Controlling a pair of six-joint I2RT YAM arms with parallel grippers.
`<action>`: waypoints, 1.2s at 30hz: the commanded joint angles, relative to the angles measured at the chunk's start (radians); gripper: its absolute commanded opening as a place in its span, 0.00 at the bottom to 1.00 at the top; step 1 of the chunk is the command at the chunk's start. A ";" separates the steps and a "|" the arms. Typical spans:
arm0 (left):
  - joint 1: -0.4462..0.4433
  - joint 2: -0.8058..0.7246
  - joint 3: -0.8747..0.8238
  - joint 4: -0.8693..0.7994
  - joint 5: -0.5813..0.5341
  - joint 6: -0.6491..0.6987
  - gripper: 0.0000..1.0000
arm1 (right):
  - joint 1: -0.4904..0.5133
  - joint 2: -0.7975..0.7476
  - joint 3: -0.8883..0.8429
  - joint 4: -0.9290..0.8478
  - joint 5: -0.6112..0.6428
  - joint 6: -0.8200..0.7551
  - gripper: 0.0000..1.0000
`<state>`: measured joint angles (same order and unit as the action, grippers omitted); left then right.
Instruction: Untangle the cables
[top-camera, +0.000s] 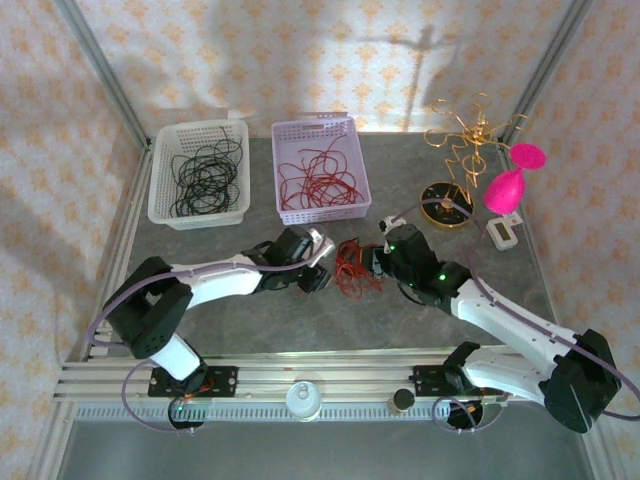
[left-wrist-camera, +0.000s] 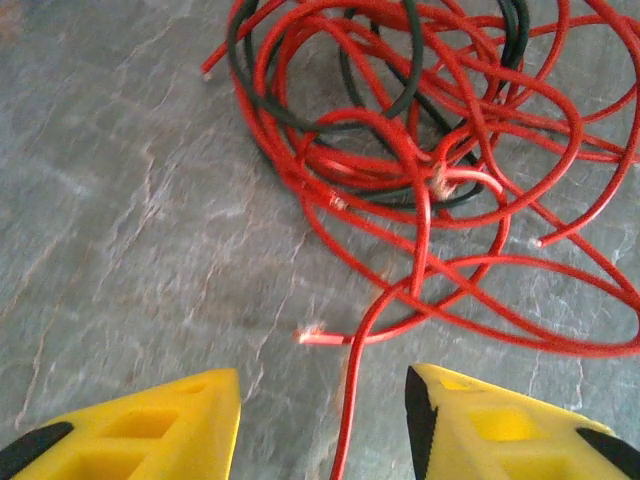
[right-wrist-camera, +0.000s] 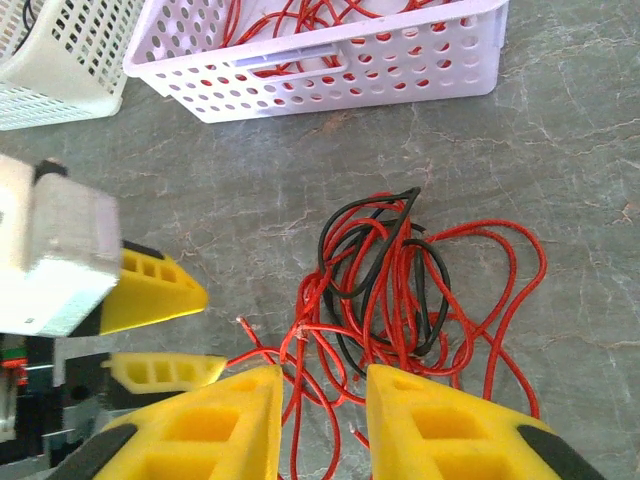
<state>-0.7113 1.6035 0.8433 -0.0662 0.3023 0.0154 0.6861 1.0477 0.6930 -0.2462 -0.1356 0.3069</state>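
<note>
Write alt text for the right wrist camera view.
A tangle of red and black cables lies on the grey table, just ahead of the open right gripper. The left gripper points in from the left; a lilac basket and a white basket stand beyond.

The grey stone-patterned counter (top-camera: 250, 320) carries a white basket (top-camera: 197, 221) and a lilac basket (top-camera: 325, 214) at the back, a tangle of red and black cables (top-camera: 352, 268) mid-surface — and, far right, a gold wire ornament (top-camera: 446, 208) beside a white device (top-camera: 503, 231).
</note>
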 joint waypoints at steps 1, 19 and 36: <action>-0.017 0.049 0.114 -0.252 -0.095 0.097 0.44 | -0.007 -0.018 -0.004 0.010 -0.005 -0.029 0.28; -0.017 0.140 0.122 -0.305 -0.153 0.170 0.55 | -0.010 -0.037 -0.024 0.026 0.021 -0.017 0.32; -0.081 -0.054 0.124 -0.325 -0.199 0.161 0.00 | -0.010 -0.046 -0.020 0.100 -0.038 -0.073 0.33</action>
<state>-0.7509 1.6650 0.9638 -0.3603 0.1532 0.1776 0.6834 1.0126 0.6727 -0.2176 -0.1326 0.2806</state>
